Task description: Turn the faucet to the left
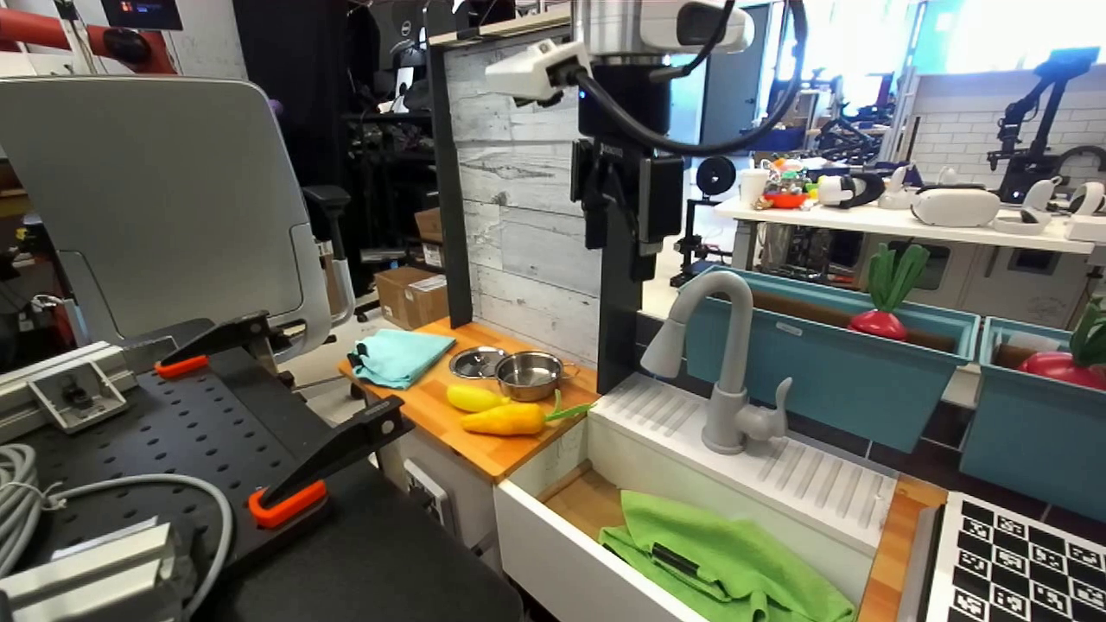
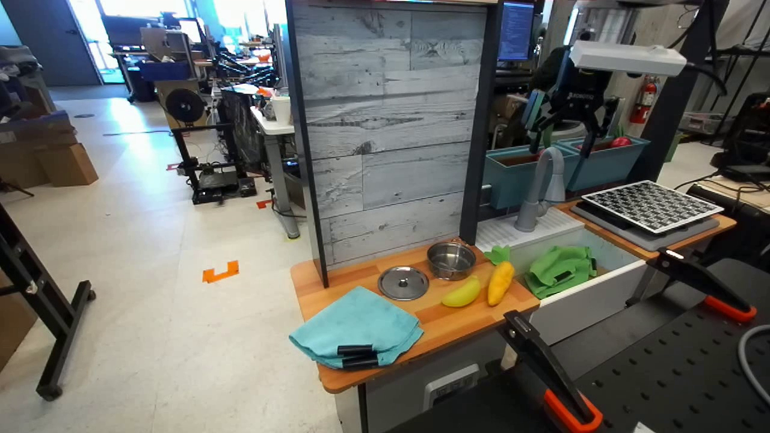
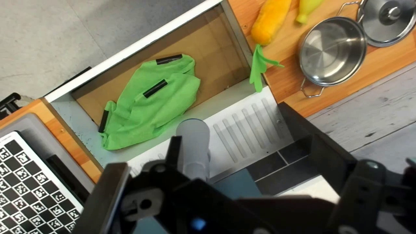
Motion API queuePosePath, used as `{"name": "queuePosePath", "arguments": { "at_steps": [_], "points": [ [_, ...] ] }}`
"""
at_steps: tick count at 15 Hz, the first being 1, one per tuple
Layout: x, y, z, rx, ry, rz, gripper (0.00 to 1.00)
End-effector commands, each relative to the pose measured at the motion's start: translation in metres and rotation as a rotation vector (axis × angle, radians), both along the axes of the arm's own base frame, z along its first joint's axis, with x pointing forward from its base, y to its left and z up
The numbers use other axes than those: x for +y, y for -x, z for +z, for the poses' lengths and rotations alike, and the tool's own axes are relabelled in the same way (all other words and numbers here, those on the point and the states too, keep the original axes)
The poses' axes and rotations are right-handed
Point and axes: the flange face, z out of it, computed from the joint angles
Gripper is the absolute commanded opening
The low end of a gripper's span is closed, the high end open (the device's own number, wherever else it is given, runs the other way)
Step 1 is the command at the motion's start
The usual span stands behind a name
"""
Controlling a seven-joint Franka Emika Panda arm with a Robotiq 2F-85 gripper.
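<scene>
A whitish plank panel (image 2: 391, 126) stands upright in a dark frame, a wooden counter (image 2: 430, 310) at its foot. In an exterior view, pale floor (image 2: 150, 240) spreads left of the panel, a grey door (image 2: 45, 39) far behind. In an exterior view, a grey-backed chair (image 1: 164, 207) stands left of the panel; to the panel's right are a white table (image 1: 864, 218), white brick-patterned tiles (image 1: 959, 112) and glaring panes (image 1: 994, 34).

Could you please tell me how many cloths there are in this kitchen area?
2: a light blue cloth lies folded on the wooden counter, and a green cloth lies crumpled in the sink. I see no others, though folds could hide one.
</scene>
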Motion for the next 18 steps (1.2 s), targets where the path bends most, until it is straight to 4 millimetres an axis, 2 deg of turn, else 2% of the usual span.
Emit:
{"name": "queuePosePath", "arguments": {
  "at_steps": [1,6,7,8,15,17,18],
  "points": [
    [-0.031,-0.019,-0.019,0.02,-0.025,-0.022,1.0],
    [-0.049,-0.035,-0.042,0.04,-0.022,-0.036,1.0],
    [-0.049,-0.038,-0.046,0.042,-0.024,-0.029,0.75],
    [-0.05,-0.041,-0.049,0.043,-0.021,-0.031,0.74],
    [-0.052,-0.053,-0.062,0.042,-0.019,-0.03,0.18],
    [-0.047,-0.05,-0.063,0.047,-0.034,-0.019,0.05],
    [-0.044,-0.048,-0.062,0.042,-0.039,-0.012,0.03]
  ]
}}
